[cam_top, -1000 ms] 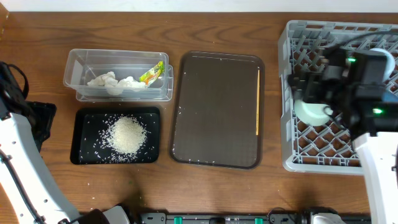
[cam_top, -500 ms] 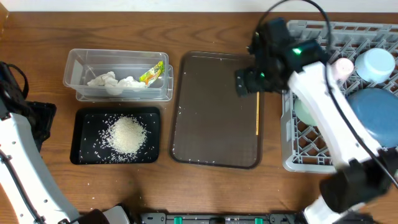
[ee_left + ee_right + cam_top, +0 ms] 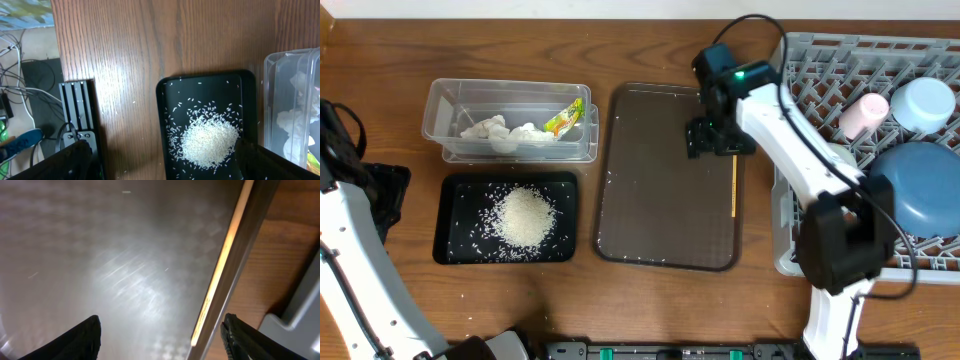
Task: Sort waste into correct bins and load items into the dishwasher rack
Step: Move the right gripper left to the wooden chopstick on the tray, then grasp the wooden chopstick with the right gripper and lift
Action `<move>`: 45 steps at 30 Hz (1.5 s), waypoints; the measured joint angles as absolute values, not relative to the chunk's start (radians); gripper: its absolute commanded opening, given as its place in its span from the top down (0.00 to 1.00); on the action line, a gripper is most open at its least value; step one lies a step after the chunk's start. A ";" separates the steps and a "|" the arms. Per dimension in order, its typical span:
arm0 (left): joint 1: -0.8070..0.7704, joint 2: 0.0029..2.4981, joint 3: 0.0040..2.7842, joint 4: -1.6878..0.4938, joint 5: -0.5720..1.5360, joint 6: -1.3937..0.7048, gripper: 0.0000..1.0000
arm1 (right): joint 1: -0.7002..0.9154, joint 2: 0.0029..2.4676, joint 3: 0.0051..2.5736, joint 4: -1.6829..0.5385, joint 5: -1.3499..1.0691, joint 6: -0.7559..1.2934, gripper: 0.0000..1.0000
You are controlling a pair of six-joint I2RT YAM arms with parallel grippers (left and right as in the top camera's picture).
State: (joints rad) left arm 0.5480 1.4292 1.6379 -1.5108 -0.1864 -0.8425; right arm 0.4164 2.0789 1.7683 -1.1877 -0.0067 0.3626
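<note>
on the brown serving tray (image 3: 660,190), tight along its right rim, one thin wooden stick (image 3: 734,170) is lying flat. the right tool (image 3: 713,140) is hanging just above the stick's far end with its fingers spread apart and gripping nothing. it is probably lining up this way because the stick is so slim and so close to the rim that the fingers are needing to straddle it. to the right of the tray the dishwasher rack (image 3: 800,90) is carrying four items: one pink cup (image 3: 865,112), one small light blue bowl (image 3: 925,100), one large dark blue bowl (image 3: 915,190) and one mint green dish (image 3: 838,155), the last partly hidden by the arm. the stick is looking like the only item not yet loaded. to the left of the tray two bins are sitting side by side on the counter (image 3: 380,60). the clear tub (image 3: 438,115), on the far side, is holding what looks like two tissue wads (image 3: 485,130) and one printed wrapper (image 3: 563,118). the black tray (image 3: 453,250), nearer, is holding one heap of rice (image 3: 525,215) apart from the dry rubbish. the left tool (image 3: 170,167), well left of the tray, is hovering beside the black tray with its fingers wide apart and empty, apparently parked out of the way.
</note>
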 measured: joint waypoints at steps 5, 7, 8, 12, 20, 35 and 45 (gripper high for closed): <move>0.548 1.429 1.638 -1.511 -0.186 -0.842 0.06 | 0.416 2.164 1.768 -1.183 0.031 0.407 0.21; 0.548 1.429 1.637 -1.511 -0.186 -0.842 0.06 | 0.416 2.188 1.768 -1.181 0.050 0.422 0.20; 0.548 1.429 1.637 -1.511 -0.186 -0.842 0.06 | 0.416 2.198 1.768 -1.180 0.057 0.427 0.20; 0.548 1.429 1.638 -1.511 -0.186 -0.842 0.06 | 0.412 2.227 1.768 -1.176 0.080 0.445 0.20; 0.548 1.429 1.638 -1.511 -0.186 -0.842 0.06 | 0.371 2.230 1.768 -1.133 0.073 0.451 0.20; 0.548 1.429 1.638 -1.511 -0.186 -0.842 0.06 | 0.335 2.230 1.768 -1.081 -0.046 0.356 0.20; 0.548 1.429 1.638 -1.511 -0.186 -0.842 0.06 | 0.335 2.230 1.768 -1.087 -0.012 0.356 0.18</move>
